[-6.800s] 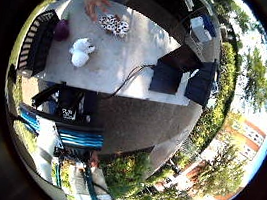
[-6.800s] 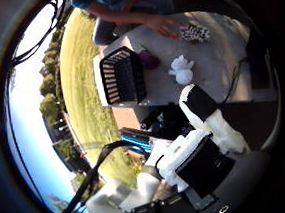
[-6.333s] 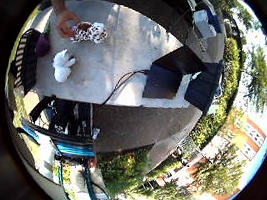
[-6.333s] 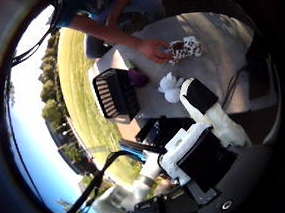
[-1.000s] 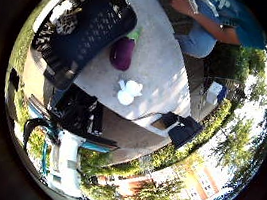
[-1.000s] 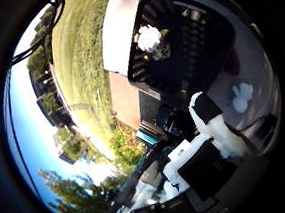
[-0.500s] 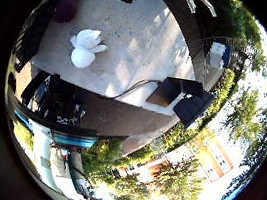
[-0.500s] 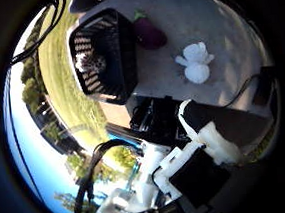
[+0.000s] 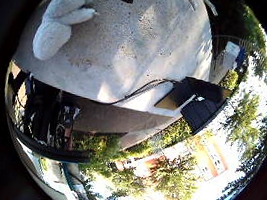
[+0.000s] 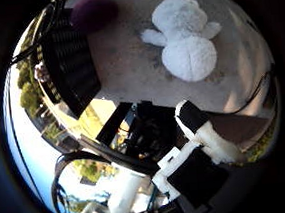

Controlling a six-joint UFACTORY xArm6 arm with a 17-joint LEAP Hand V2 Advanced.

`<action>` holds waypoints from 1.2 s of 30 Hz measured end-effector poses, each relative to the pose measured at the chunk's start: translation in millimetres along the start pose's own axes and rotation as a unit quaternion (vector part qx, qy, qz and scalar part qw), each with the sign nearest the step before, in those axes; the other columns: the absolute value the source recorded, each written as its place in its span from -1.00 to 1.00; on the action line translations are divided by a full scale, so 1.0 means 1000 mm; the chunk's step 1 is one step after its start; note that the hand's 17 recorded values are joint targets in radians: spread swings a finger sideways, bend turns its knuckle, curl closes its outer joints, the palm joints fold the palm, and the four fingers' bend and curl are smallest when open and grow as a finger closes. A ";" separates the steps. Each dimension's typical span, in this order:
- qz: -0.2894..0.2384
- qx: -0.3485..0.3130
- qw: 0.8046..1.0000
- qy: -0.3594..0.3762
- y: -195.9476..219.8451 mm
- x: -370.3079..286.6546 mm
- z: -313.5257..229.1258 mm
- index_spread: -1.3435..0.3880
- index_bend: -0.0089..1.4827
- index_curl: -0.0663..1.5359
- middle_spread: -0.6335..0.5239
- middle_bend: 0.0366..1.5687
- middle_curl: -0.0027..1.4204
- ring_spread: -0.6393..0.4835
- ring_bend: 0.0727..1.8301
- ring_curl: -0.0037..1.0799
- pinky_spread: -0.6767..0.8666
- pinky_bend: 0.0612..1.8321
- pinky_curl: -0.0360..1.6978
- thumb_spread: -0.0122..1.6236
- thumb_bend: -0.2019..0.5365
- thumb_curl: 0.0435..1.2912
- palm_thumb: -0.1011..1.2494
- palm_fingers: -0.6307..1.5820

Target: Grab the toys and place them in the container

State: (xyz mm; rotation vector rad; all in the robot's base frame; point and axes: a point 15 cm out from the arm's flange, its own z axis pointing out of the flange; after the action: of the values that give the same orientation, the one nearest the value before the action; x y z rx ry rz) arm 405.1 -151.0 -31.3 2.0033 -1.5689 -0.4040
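A white plush toy point(image 10: 186, 37) lies on the pale stone table point(image 9: 131, 44), close under my palm. Beside it, nearer the basket, lies a purple eggplant toy point(image 10: 94, 13). The black slatted basket point(image 10: 71, 67) stands at the table's edge, with a spotted toy point(image 10: 41, 72) inside it. My hand point(image 10: 196, 152) hangs above the table, apart from the plush toy, its white and black fingers relaxed and holding nothing. The little finger side view shows the same plush toy point(image 9: 53, 27) at its rim.
Two black cases point(image 9: 199, 102) lie at the table's far edge. A white box point(image 9: 230, 54) stands beyond the table. Dark frames and chairs point(image 9: 45, 117) stand below the near edge, with lawn and trees around.
My hand has come away from the basket and closer to the white plush toy, which now fills more of both views. The spotted toy, earlier on the table, lies in the basket.
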 end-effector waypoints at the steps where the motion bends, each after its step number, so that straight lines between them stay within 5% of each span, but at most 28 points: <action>1: 0.001 -0.002 1.000 0.002 -0.003 0.000 0.004 0.46 -0.81 -0.64 0.35 -0.78 -0.46 0.64 -0.62 -0.41 0.48 -0.45 -0.59 0.31 -0.54 -0.52 0.13 -0.37; 11: 0.012 -0.023 0.999 0.044 -0.028 0.005 0.023 0.55 -0.82 -0.67 0.18 -0.70 -0.41 0.55 -0.49 -0.34 0.47 -0.42 -0.61 0.32 -0.54 -0.52 0.13 -0.18; 17: -0.001 -0.033 0.997 0.066 -0.026 0.006 0.021 0.35 -0.86 -0.81 -0.10 -0.25 -0.15 0.30 0.07 -0.01 0.35 -0.33 -0.56 0.31 -0.50 -0.46 0.22 0.10; 23: -0.001 -0.028 0.998 0.053 -0.023 0.017 0.025 0.13 -0.50 -0.90 -0.31 0.00 0.15 0.10 0.44 0.34 0.30 -0.11 -0.42 0.29 -0.47 -0.36 0.38 0.20; 30: 0.016 0.007 1.000 -0.001 -0.019 0.038 0.027 -0.11 -0.06 -0.93 -0.44 0.20 0.45 -0.03 0.49 0.49 0.24 0.39 -0.13 0.25 -0.45 -0.20 0.59 0.34; 36: 0.022 0.030 0.999 -0.001 -0.012 0.045 0.001 -0.25 0.24 -0.93 -0.49 0.31 0.62 -0.08 0.55 0.57 0.17 0.53 0.03 0.28 -0.46 -0.07 0.68 0.30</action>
State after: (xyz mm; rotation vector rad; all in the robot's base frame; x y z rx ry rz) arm 426.6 -192.8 -34.5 2.0083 -1.6413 -0.3454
